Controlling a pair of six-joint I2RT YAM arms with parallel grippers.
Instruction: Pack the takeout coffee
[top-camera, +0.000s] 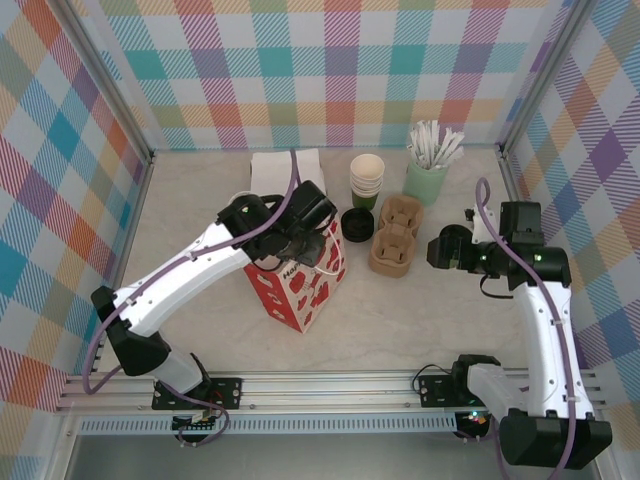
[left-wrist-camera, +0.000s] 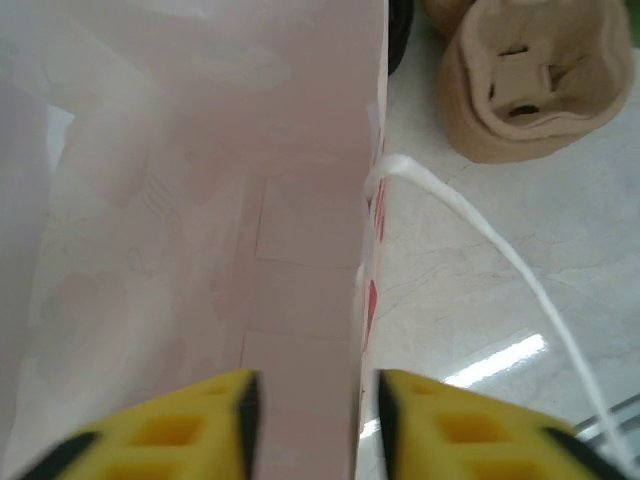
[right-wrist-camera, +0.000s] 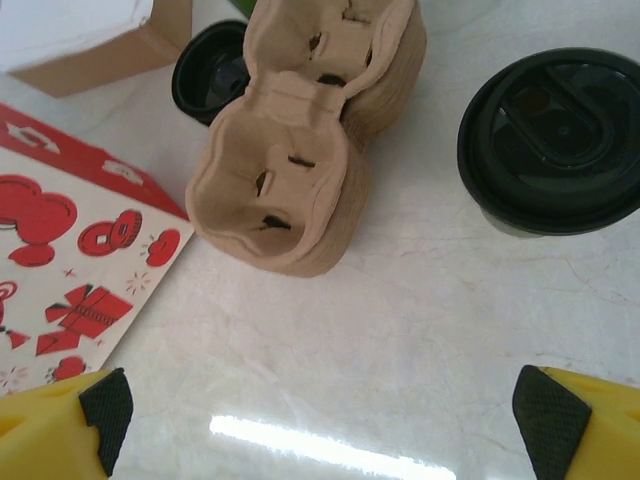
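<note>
The takeout coffee (right-wrist-camera: 555, 140) stands on the marble table, its round black lid at the upper right of the right wrist view. My right gripper (right-wrist-camera: 320, 425) hovers over bare table short of the coffee, wide open, nothing between its yellow fingers (right-wrist-camera: 70, 415). In the top view the right gripper (top-camera: 440, 250) is right of the cup carrier. The red-and-white paper bag (top-camera: 300, 280) stands upright in the middle. My left gripper (top-camera: 290, 243) is at its mouth; in the left wrist view the left gripper (left-wrist-camera: 315, 420) is open astride the bag's right wall (left-wrist-camera: 362, 330), not pinching it.
A tan pulp cup carrier (top-camera: 393, 235) lies between bag and right gripper, with a loose black lid (top-camera: 357, 222) beside it. Behind stand a stack of lidless green cups (top-camera: 366, 180), a mint holder of white sticks (top-camera: 428, 165) and a white-topped box (top-camera: 285, 170). The bag's string handle (left-wrist-camera: 470, 230) hangs outside.
</note>
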